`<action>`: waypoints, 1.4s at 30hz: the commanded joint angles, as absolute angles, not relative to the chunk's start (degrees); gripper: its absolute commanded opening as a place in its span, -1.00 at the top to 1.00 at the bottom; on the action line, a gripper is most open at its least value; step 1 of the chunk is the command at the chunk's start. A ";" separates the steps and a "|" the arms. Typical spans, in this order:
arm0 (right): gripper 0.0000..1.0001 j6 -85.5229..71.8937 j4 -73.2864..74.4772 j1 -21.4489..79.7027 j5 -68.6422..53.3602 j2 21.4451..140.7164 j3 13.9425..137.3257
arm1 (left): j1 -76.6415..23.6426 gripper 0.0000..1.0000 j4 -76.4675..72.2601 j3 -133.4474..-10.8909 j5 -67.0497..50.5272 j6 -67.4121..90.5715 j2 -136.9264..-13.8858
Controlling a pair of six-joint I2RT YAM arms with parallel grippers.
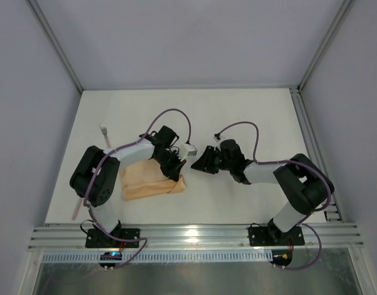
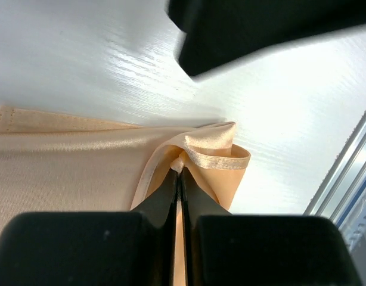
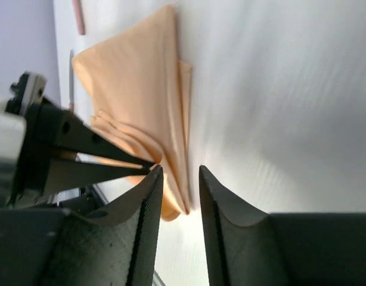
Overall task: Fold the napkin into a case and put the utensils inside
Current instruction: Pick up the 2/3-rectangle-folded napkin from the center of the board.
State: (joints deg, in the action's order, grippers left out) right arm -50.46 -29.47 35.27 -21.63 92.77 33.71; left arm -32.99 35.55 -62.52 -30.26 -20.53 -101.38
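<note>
Softly glossy peach napkin (image 2: 81, 161), hemmed corner clenched in left tool (image 2: 179, 170), right tool (image 3: 180, 170) parted.

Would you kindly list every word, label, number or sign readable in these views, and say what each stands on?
None: no text can be read in any view.
The soft peach-orange cloth napkin is plain, the white tabletop is unmarked, and the ridged aluminium rail shows no print.
</note>
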 commanded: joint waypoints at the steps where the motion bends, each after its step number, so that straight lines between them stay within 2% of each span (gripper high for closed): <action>1: 0.34 -47.56 -23.22 33.93 -18.02 92.89 38.66 | -32.78 1.00 37.79 -63.11 -33.75 -23.11 -97.65; 10: 0.39 -47.46 -23.47 34.45 -19.33 105.72 50.09 | -31.20 1.00 39.02 -61.00 -34.89 -24.70 -95.10; 15: 0.35 -43.69 -17.41 37.09 -19.07 110.38 56.07 | -30.76 1.00 38.49 -60.03 -35.68 -25.66 -95.18; 27: 0.32 -45.88 -19.07 39.99 -17.85 115.22 56.08 | -30.50 1.00 38.58 -59.59 -35.68 -26.19 -96.33; 29: 0.39 -46.40 -19.95 39.99 -17.84 115.66 55.81 | -30.50 1.00 38.50 -59.50 -35.77 -26.19 -96.68; 30: 0.56 -46.67 -20.21 39.90 -17.75 115.84 55.81 | -30.50 1.00 38.50 -59.50 -35.77 -26.28 -96.68; 34: 0.83 -48.07 -22.49 39.90 -18.10 116.72 56.25 | -30.41 1.00 38.50 -59.59 -35.77 -26.28 -96.86; 37: 0.94 -48.87 -23.55 39.99 -18.19 116.72 56.69 | -30.41 1.00 38.76 -59.68 -35.25 -26.45 -97.38; 42: 0.94 -49.48 -25.13 39.81 -18.37 115.84 57.13 | -30.32 1.00 39.64 -60.12 -35.06 -27.07 -99.14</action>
